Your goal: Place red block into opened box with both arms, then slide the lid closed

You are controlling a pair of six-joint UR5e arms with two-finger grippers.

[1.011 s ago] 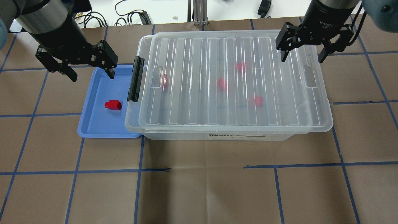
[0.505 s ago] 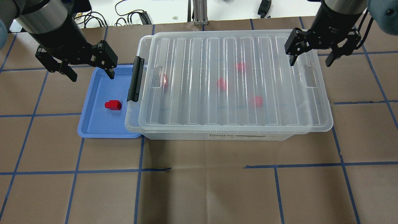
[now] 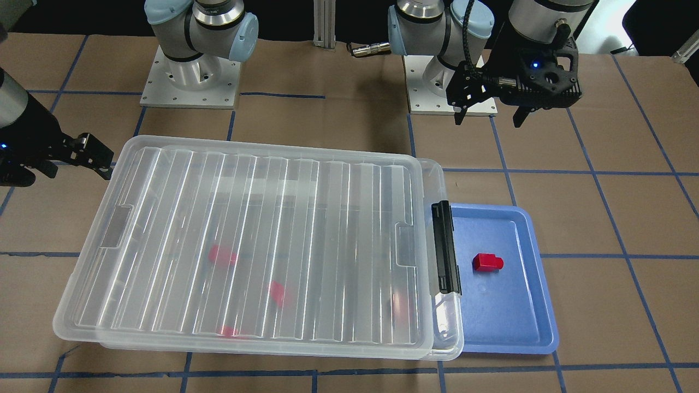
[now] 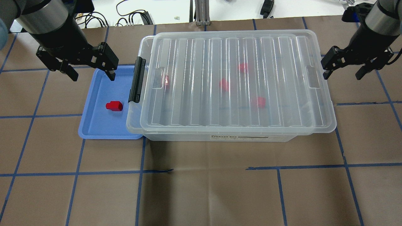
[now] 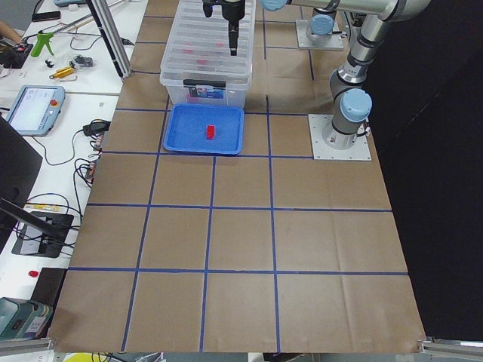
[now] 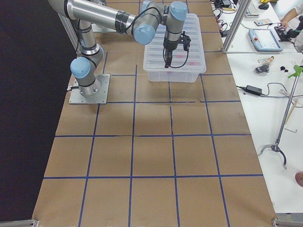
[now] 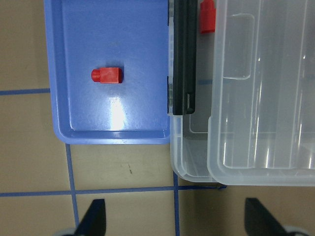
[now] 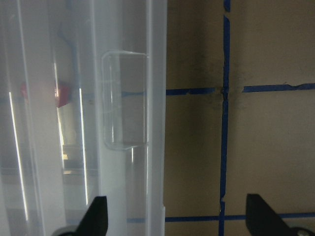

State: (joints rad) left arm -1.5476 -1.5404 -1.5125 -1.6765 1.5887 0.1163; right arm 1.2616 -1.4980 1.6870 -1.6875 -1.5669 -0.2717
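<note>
One red block (image 4: pixel 114 106) lies on its side in the blue tray (image 4: pixel 94 127), also in the left wrist view (image 7: pixel 107 75). The clear box (image 4: pixel 176 137) holds several red blocks (image 4: pixel 224 84), blurred through the ribbed lid (image 4: pixel 201 94). The lid covers nearly all of the box, leaving a narrow gap by the black clip bar (image 4: pixel 137 80). My left gripper (image 4: pixel 93 77) hangs open and empty over the tray's far edge. Off the box's right end, my right gripper (image 4: pixel 341 77) is open and empty.
The blue tray touches the box's left end. Brown paper with blue tape lines covers the table (image 4: pixel 201 194). Cables (image 4: pixel 132 17) and a metal post lie beyond the far edge. Benches with tools flank the table in the side views.
The right gripper has moved right and toward the front, from above the lid's far right corner to beyond the box's right end. The left gripper, lid and blocks have not moved.
</note>
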